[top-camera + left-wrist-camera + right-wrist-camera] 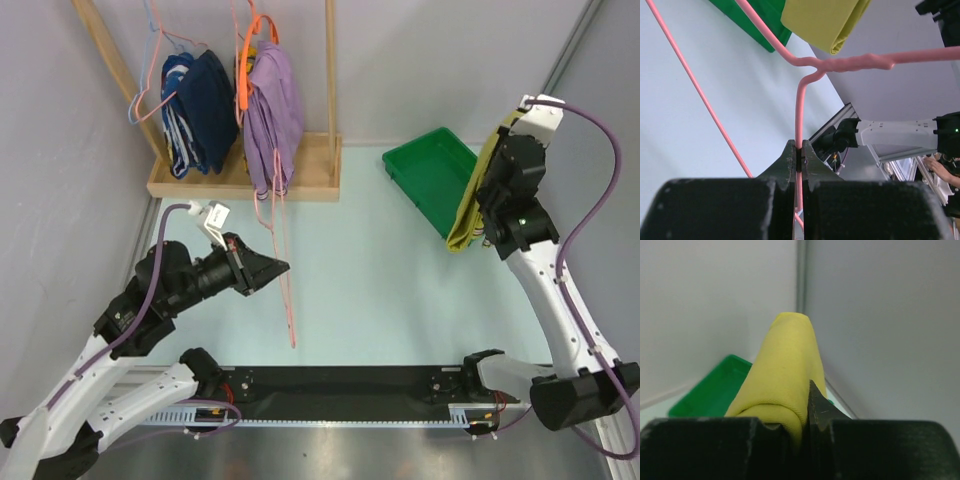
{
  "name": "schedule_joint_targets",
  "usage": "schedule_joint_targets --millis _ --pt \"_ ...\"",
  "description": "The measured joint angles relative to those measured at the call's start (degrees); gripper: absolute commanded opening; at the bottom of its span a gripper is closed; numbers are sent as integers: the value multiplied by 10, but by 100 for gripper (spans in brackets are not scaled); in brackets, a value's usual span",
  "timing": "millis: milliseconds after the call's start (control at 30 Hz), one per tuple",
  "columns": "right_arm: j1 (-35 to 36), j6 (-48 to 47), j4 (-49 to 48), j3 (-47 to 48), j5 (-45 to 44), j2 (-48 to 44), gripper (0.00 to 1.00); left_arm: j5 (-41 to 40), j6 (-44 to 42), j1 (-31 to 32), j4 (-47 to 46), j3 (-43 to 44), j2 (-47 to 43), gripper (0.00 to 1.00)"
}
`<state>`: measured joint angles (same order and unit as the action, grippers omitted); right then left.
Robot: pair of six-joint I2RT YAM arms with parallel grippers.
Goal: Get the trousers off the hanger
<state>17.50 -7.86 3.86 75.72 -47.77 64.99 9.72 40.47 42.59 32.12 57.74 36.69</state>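
Note:
The pale-pink wire hanger [284, 285] hangs bare over the table, and my left gripper [281, 266] is shut on its wire. In the left wrist view the wire [799, 110] runs up from between the closed fingers of the gripper [798, 150]. The mustard-yellow trousers [468, 205] are apart from the hanger. They hang folded from my right gripper [487, 185], raised at the far right beside the green tray. In the right wrist view the gripper [802, 412] is shut on the cloth [785, 365]. The trousers also show in the left wrist view [825, 22].
A green tray [430, 170] lies at the back right, also seen in the left wrist view [767, 10] and the right wrist view [715, 390]. A wooden rack [240, 182] at the back left holds navy garments [200, 110], a lilac garment [272, 120], an orange hanger [245, 65] and a light-blue hanger [150, 60].

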Motion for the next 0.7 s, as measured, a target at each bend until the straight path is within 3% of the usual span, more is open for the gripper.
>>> schedule_joint_targets --millis 233,533,700 --pt "-143 15 15 -5 52 65 0 21 -4 0 -3 -21 -2 0" --pt "-150 -47 -7 -8 39 108 0 56 -11 0 -10 -21 45 0" --pt "-140 -90 -74 -3 22 148 0 62 -17 0 -11 -21 61 0"
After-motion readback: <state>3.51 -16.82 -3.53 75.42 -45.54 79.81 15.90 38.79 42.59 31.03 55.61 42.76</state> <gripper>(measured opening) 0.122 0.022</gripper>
